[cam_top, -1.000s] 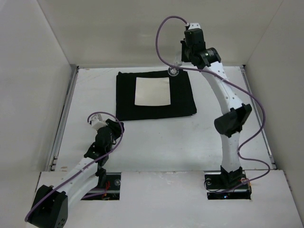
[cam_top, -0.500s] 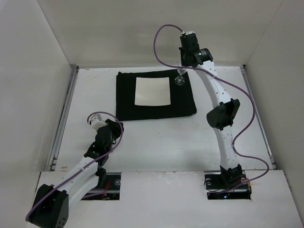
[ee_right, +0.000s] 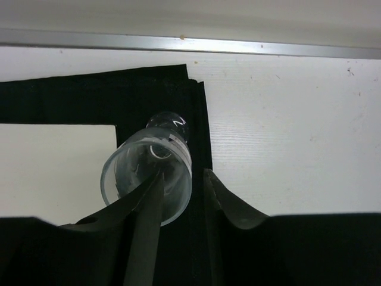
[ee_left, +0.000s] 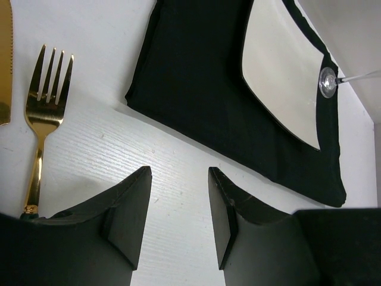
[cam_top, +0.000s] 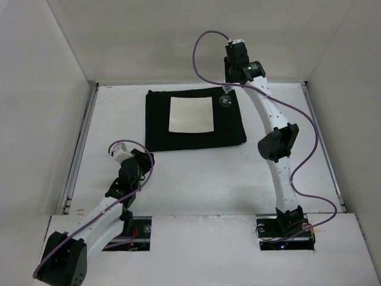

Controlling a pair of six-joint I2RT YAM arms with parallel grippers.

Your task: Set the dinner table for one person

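Note:
A clear stemmed glass (cam_top: 224, 101) stands on the far right corner of the black placemat (cam_top: 193, 138), beside the white square plate (cam_top: 190, 114). My right gripper (cam_top: 228, 89) hovers over it. In the right wrist view the right gripper (ee_right: 183, 174) is open: one finger reaches inside the glass (ee_right: 149, 173), the other is outside, clear of the rim. My left gripper (cam_top: 144, 158) rests low over the dinner table (cam_top: 196, 173), near left. In its own view the left gripper (ee_left: 178, 173) is open, nothing between the fingers.
A gold fork (ee_left: 41, 119) lies on the table left of the left gripper, with a gold knife (ee_left: 5, 59) at the frame's edge. Metal rails (cam_top: 80, 143) line the table's sides, and white walls enclose it.
The right arm carried the glass from the placemat's far edge a little nearer and rightward, onto its corner. Its jaws have since parted around the glass wall. The left arm has not moved.

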